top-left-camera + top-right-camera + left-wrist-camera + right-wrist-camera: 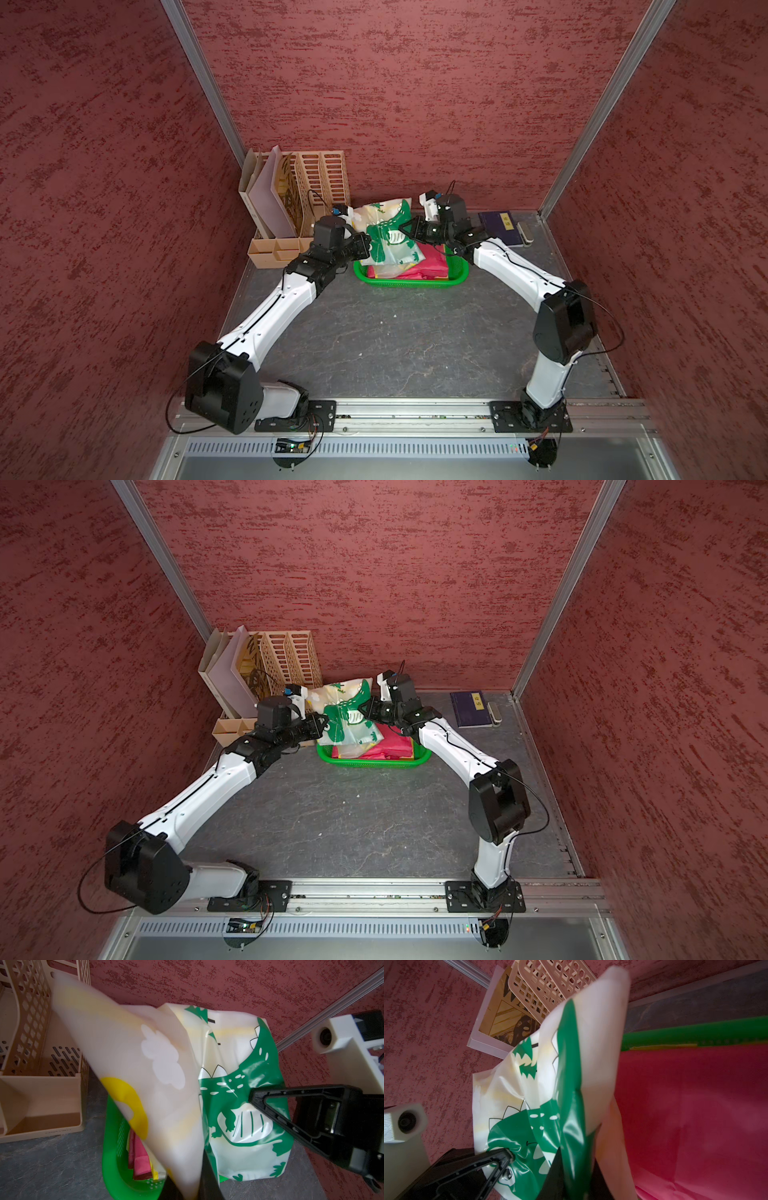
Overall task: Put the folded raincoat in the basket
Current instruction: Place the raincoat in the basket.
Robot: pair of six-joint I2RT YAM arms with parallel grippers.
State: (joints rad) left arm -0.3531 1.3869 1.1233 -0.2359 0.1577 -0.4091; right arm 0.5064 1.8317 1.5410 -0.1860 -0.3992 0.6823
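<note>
The folded raincoat (386, 232) (349, 717), white plastic with a green dinosaur print, hangs between my two grippers over the left half of the green basket (411, 283) (374, 763). My left gripper (368, 245) (189, 1185) is shut on its left edge. On the opposite edge my right gripper (401, 228) (577, 1178) is shut over a green fold. The sheet (166, 1064) (571, 1064) sags toward the basket (110, 1147) (695, 1032). I cannot tell whether its lower edge touches what lies inside.
Folded red and pink sheets (428, 266) (695, 1105) lie in the basket. A tan slotted file organizer (307, 183) with folders stands at the back left, close behind my left arm. A dark blue book (500, 226) and a small grey object (524, 232) lie at the back right.
</note>
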